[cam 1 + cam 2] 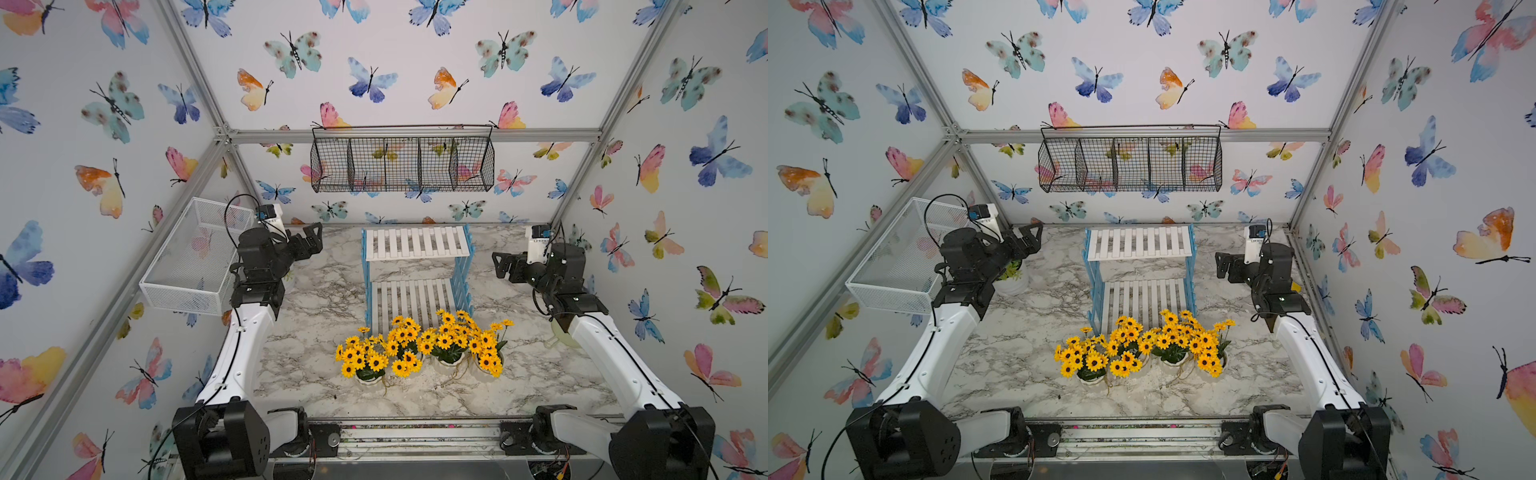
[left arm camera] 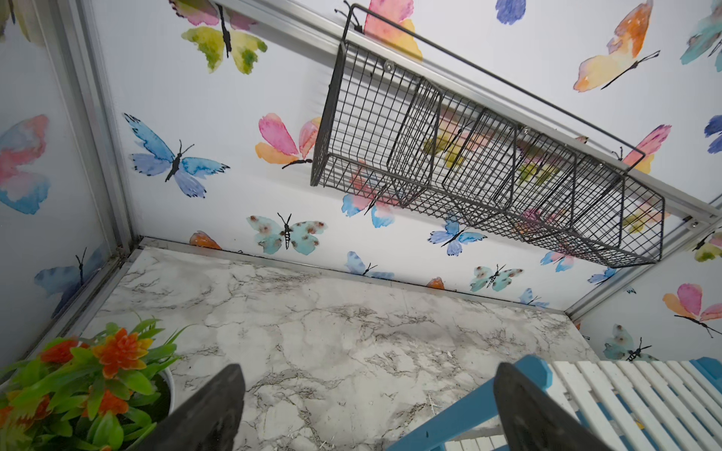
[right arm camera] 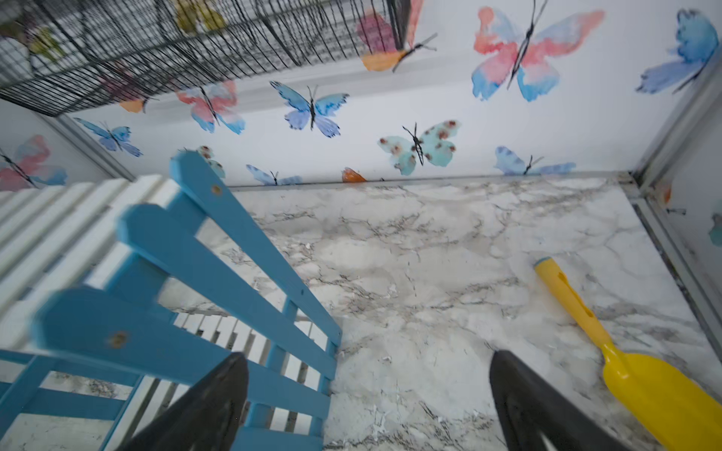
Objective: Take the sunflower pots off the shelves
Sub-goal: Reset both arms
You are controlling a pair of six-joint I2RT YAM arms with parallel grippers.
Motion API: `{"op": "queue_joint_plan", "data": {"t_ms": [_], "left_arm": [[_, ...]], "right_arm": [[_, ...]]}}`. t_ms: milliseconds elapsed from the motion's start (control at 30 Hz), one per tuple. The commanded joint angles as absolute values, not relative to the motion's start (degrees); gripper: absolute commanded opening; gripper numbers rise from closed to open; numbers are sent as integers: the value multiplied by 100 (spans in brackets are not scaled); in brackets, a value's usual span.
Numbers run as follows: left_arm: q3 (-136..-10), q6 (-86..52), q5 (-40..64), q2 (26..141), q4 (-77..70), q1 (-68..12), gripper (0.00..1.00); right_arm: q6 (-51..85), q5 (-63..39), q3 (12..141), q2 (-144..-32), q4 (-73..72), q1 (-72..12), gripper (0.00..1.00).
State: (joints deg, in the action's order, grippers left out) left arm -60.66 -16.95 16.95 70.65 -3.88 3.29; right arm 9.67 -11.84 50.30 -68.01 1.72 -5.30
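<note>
Several sunflower pots [image 1: 419, 349] [image 1: 1142, 349] stand bunched together on the marble table just in front of the shelves [image 1: 415, 243] [image 1: 1140, 243], in both top views. Both white slatted tiers are bare. My left gripper [image 1: 316, 239] [image 1: 1034, 237] hovers left of the upper tier, open and empty; in the left wrist view [image 2: 371, 367] marble shows between its fingers and the shelves [image 2: 625, 390] lie beside it. My right gripper [image 1: 498, 264] [image 1: 1221, 268] hangs right of the rack, open and empty [image 3: 369, 354], next to the blue lattice side [image 3: 176, 250].
A black wire basket [image 1: 403, 164] hangs on the back wall. A white mesh basket [image 1: 195, 257] is fixed to the left wall. A white pot with orange flowers [image 2: 97, 371] stands under my left arm. A yellow toy shovel [image 3: 625, 371] lies at the far right.
</note>
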Motion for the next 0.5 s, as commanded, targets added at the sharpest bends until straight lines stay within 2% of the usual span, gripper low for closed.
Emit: {"op": "queue_joint_plan", "data": {"t_ms": [0,200,367,467], "left_arm": [[-6043,-1624,1925,7231,-563,352,98],[-5874,-1577,2097,7554,-783,352,98],[-4880,-1844,1962,7430,-2129,343,98],[-4395,-1498,1520,7262,-2487,247,98]], "right_arm": [[1098,-834,4609,-6812,-733,-218,99],[1069,-122,3426,-6968,-2210,52,99],[814,64,2451,-7492,-3854,52,99],[618,156,1917,-7678,-4863,52,99]]}}
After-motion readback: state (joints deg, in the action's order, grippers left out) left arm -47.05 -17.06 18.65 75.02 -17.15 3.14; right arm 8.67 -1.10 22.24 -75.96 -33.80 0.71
